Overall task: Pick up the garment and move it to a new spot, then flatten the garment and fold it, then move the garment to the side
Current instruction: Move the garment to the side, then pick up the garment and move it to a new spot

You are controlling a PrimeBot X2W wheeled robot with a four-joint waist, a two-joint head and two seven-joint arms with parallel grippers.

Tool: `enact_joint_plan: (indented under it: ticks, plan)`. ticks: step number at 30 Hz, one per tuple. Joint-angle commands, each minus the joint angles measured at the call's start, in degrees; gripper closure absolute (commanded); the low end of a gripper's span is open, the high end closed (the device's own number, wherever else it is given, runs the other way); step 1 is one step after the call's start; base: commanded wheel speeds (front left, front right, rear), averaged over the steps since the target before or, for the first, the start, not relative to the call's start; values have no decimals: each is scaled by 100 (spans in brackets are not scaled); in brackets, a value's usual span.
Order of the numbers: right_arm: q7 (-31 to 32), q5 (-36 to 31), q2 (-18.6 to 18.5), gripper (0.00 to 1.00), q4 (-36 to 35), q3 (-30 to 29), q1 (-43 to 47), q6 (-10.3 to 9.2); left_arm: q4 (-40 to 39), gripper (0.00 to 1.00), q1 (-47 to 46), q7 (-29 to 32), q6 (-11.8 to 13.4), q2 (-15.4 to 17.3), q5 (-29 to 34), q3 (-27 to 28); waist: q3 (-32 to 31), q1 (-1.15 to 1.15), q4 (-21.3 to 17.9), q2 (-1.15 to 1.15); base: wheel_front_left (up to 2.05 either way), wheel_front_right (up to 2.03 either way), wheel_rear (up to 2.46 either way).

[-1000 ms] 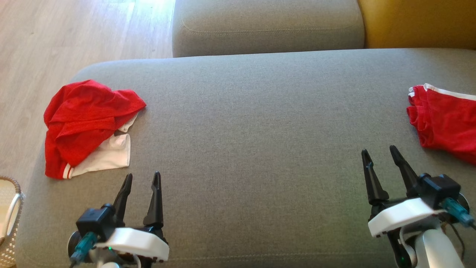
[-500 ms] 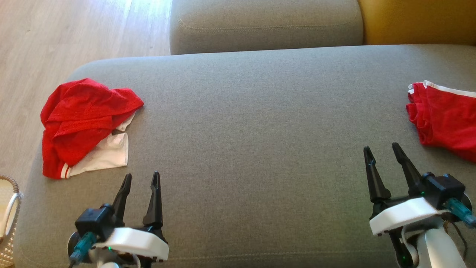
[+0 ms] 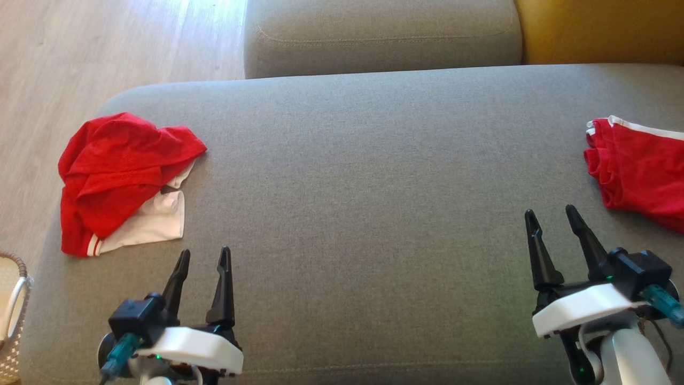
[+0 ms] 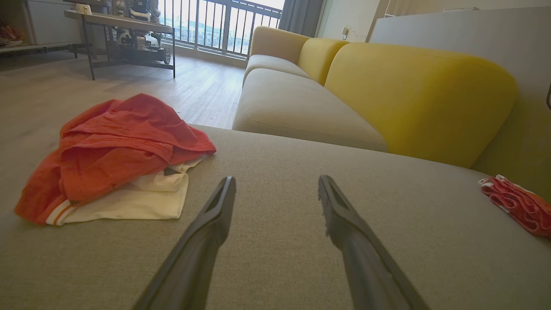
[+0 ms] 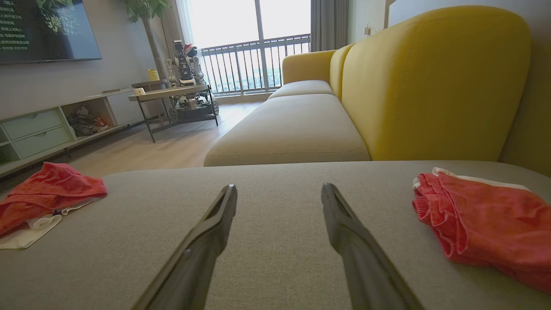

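Observation:
A crumpled red garment with white parts point(image 3: 120, 179) lies at the left end of the grey sofa seat point(image 3: 363, 176); it also appears in the left wrist view point(image 4: 116, 155) and the right wrist view point(image 5: 43, 193). My left gripper point(image 3: 205, 250) hovers just right of and nearer than it, open and empty point(image 4: 276, 178). A second red garment with white trim point(image 3: 638, 168) lies neatly at the right end point(image 5: 486, 219). My right gripper point(image 3: 549, 210) stands open and empty, near and to the left of it point(image 5: 279, 186).
A woven basket point(image 3: 13, 315) stands on the wooden floor point(image 3: 80, 59) off the seat's left end. Another grey seat cushion point(image 3: 379, 32) and a yellow backrest point(image 3: 598, 29) lie beyond. The seat's middle is bare fabric.
The head camera has shifted slightly, so the whole picture has moved a little. The right gripper has not moved. Both garments lie as before.

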Motion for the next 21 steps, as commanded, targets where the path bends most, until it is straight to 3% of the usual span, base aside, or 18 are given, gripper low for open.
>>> enact_joint_plan:
  ticks: [1, 14, 21]
  plan:
    - [-53, 22, 1, 0, -169, 110, -114, -2, -174, 0, -192, -34, 30, -11, -26, 163, -2, 0, -1, 0, 0, 0, 0]
    - [-53, 38, 2, 0, -182, 103, -107, -2, -138, 0, -231, -34, 13, -11, -18, 131, 12, 0, 56, 0, 0, 0, 0]
    - [-53, 110, 2, 0, -272, 299, -32, -2, -131, 0, -323, -34, -2, -11, 40, 184, 2, 0, 533, 0, 0, 0, 0]
